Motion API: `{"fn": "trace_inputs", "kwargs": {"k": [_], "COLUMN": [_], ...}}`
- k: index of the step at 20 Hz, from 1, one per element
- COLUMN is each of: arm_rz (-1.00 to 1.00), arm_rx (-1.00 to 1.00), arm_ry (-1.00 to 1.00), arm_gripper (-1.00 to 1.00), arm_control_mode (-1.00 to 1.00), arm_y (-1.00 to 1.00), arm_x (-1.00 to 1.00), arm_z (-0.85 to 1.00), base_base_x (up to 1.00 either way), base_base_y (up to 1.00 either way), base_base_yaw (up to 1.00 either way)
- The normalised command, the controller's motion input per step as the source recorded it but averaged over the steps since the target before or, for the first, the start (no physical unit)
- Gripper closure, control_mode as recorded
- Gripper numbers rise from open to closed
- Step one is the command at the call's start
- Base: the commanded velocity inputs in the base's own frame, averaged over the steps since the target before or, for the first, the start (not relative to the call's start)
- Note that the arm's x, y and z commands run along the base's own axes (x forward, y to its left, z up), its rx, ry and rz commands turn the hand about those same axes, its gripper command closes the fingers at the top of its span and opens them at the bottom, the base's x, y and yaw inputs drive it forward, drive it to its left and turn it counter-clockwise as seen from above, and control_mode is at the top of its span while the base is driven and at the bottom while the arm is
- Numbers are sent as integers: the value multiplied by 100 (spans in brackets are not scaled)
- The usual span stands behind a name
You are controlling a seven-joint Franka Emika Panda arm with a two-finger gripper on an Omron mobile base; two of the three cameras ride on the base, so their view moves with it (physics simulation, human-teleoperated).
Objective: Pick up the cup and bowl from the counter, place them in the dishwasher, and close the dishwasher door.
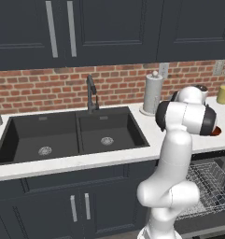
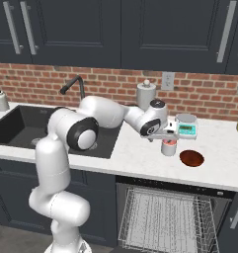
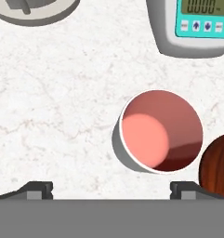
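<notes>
We see the counter [image 2: 135, 153] carrying everything, with the dishwasher [image 2: 165, 217] open beneath it and its wire rack [image 2: 162, 222] showing. On the stone, the bowl [image 2: 191, 158] lies just beside the cup [image 3: 161, 131], which stands upright near the kitchen scale [image 3: 193, 25]. Our gripper [image 3: 111, 188] hovers above the cup, jaws spread wide and holding nothing, the cup toward the right fingertip [image 3: 183, 188].
</notes>
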Motion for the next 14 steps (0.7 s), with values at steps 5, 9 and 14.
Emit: {"fn": "trace_inputs", "kwargs": {"k": [5, 9, 14], "arm_rz": [0, 0, 0], "arm_rx": [0, 0, 0], "arm_ry": [0, 0, 0], "arm_gripper": [-100, -100, -100], "arm_control_mode": [-100, -100, -100], "arm_y": [-4, 0, 0], "arm_x": [9, 20, 22], "arm_z": [0, -6, -11], "base_base_x": [0, 0, 0], "base_base_y": [0, 0, 0], "base_base_yaw": [0, 0, 0]}}
